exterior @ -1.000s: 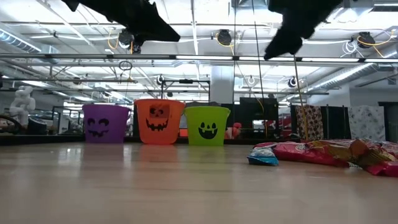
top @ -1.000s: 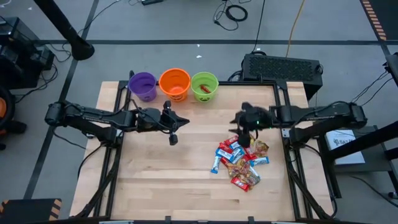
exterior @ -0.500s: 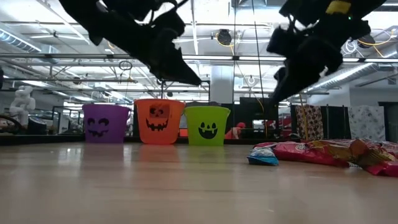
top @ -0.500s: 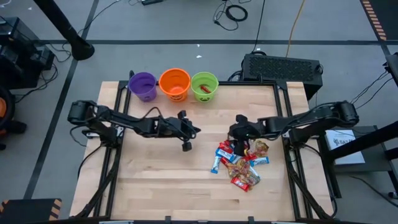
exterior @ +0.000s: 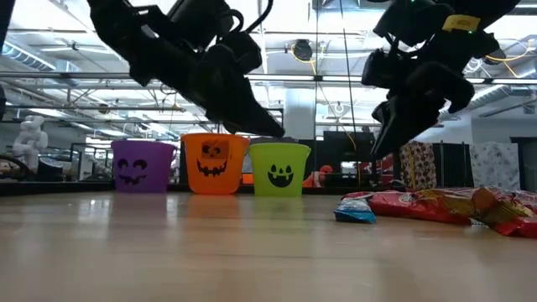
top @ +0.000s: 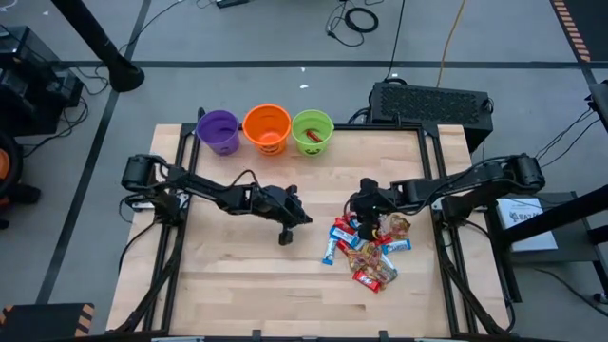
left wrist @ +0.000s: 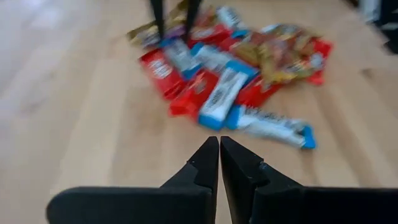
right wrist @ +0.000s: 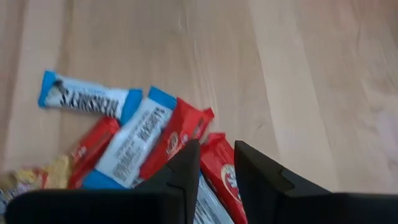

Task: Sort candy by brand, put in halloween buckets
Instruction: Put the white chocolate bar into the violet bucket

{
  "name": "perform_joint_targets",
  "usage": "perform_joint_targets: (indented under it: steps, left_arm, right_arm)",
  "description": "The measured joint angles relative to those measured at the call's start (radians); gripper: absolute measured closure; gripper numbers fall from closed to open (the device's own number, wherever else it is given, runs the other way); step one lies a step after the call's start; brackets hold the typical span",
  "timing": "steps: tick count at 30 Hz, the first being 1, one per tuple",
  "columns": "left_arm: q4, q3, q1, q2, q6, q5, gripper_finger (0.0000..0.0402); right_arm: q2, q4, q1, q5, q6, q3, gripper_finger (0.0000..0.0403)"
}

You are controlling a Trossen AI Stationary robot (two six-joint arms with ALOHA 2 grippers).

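My right gripper (top: 364,226) sits at the top edge of the candy (top: 369,251) pile, my left gripper (top: 285,237) hovers mid-table just left of it, and purple (top: 218,131), orange (top: 267,128), green (top: 313,131) buckets line the far edge.

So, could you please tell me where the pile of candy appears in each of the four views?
High view: the pile of candy lies right of the table's centre, under the right hand.
Low view: low at the right edge.
Left wrist view: upper middle, ahead of the shut left hand.
Right wrist view: lower left.
Shared landmark: the white-and-blue bar at the pile's edge.
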Motion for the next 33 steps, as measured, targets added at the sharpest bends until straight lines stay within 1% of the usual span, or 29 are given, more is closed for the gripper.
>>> perform_joint_targets:
  steps: [4,6,12,15,18,23,26,27,30,33]
  left_arm:
    - [0.153,0.000,-0.035,0.066,0.001,0.048,0.0377]
    - [0.202,0.003,-0.052,0.099,0.001,0.065,0.0377]
    - [0.183,0.095,-0.091,0.213,-0.004,0.067,0.0377]
    - [0.182,0.150,-0.126,0.272,-0.048,0.063,0.0377]
    - [0.158,0.194,-0.176,0.309,-0.090,0.007,0.0377]
    - [0.152,0.211,-0.273,0.333,-0.100,-0.213,0.0377]
    - [0.106,0.212,-0.312,0.332,-0.143,-0.314,0.0376]
    - [0.084,0.212,-0.319,0.332,-0.169,-0.331,0.0374]
    - [0.053,0.211,-0.331,0.332,-0.240,-0.355,0.0352]
    - [0.043,0.212,-0.333,0.342,-0.285,-0.401,0.0311]
  right_arm:
    - [0.000,0.027,0.010,-0.002,0.063,0.000,0.0326]
    - [0.000,0.026,0.020,-0.002,0.097,0.000,0.0328]
    - [0.000,0.023,0.057,0.001,0.173,0.000,0.0330]
    - [0.000,0.024,0.072,0.001,0.177,0.000,0.0330]
    - [0.000,0.021,0.084,0.001,0.177,0.000,0.0330]
    - [0.000,0.014,0.095,0.001,0.178,0.000,0.0330]
    - [0.000,-0.001,0.095,0.002,0.201,0.000,0.0330]
    - [0.000,-0.008,0.095,0.001,0.204,0.000,0.0330]
    - [0.000,-0.003,0.095,0.002,0.204,0.000,0.0330]
    - [0.000,-0.003,0.095,0.002,0.202,0.000,0.0330]
